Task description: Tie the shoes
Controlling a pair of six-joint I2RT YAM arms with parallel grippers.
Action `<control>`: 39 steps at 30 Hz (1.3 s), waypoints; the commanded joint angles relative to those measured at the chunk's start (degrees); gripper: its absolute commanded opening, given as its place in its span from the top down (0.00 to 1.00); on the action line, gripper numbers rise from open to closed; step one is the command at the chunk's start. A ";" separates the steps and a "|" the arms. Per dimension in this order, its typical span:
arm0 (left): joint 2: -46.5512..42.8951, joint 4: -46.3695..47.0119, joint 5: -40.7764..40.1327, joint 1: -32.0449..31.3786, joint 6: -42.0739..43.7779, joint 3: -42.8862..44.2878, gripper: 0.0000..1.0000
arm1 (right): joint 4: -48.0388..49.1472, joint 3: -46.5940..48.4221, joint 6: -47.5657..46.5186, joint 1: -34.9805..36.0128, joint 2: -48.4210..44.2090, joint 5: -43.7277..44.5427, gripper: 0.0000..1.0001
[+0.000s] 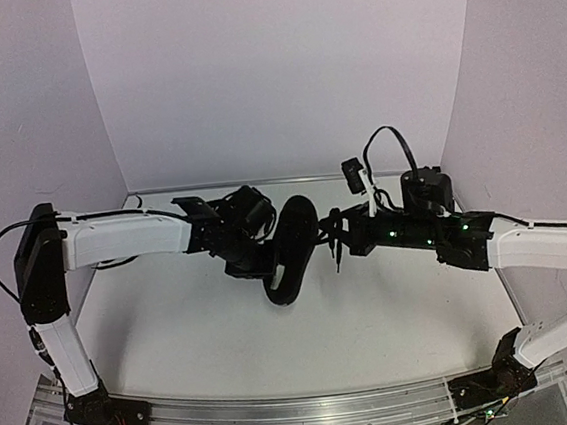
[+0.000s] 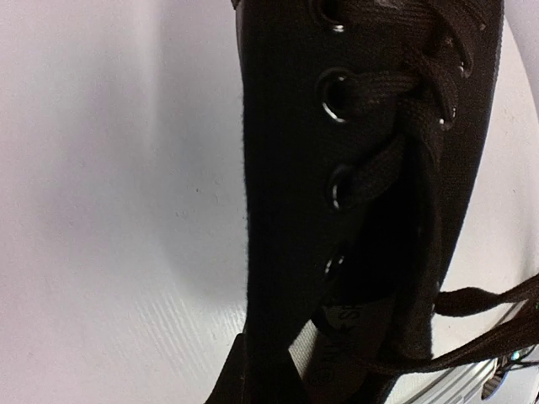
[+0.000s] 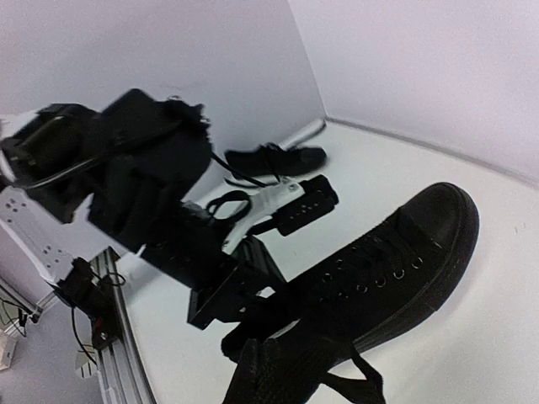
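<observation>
The shoe (image 1: 294, 237) is held up over the desk (image 1: 375, 324) between both arms. The left claw (image 1: 254, 268) is pinching its soft canvas collar. The right claw (image 1: 333, 238) is sitting fully shut, lace contact unclear. Judged light and floppy, with the thin laces (image 2: 488, 299) offering the best hold.

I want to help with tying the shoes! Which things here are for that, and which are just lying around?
For the job:
- the big shoe in the middle
- its loose laces
- the second shoe, further back

Just there:
- the metal rail in front
- the looped cable on the right arm
</observation>
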 commanded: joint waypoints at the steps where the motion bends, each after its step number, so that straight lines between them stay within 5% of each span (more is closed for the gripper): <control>1: 2.49 11.28 -7.03 -2.84 -12.45 0.78 1.00 | -7.04 2.14 3.83 -0.72 0.93 4.45 1.00; 12: 12.45 16.07 -4.26 -5.71 -20.45 2.95 0.99 | -8.98 1.70 5.28 -3.97 1.47 2.06 1.00; 21: 12.82 19.06 3.04 -5.61 -20.19 2.04 0.75 | -8.94 3.31 4.27 -4.42 5.00 -1.92 1.00; 26: 7.75 16.14 3.14 -4.98 -16.83 1.37 0.65 | -8.95 4.73 4.51 -4.41 6.87 -3.58 1.00; 32: -5.98 21.42 3.58 -0.39 -9.36 -10.73 0.31 | -8.82 6.45 4.28 -4.36 7.50 -6.72 1.00; 39: -15.92 38.49 16.66 1.87 2.51 -22.05 0.33 | -8.23 8.13 6.14 -4.42 8.16 -7.69 0.99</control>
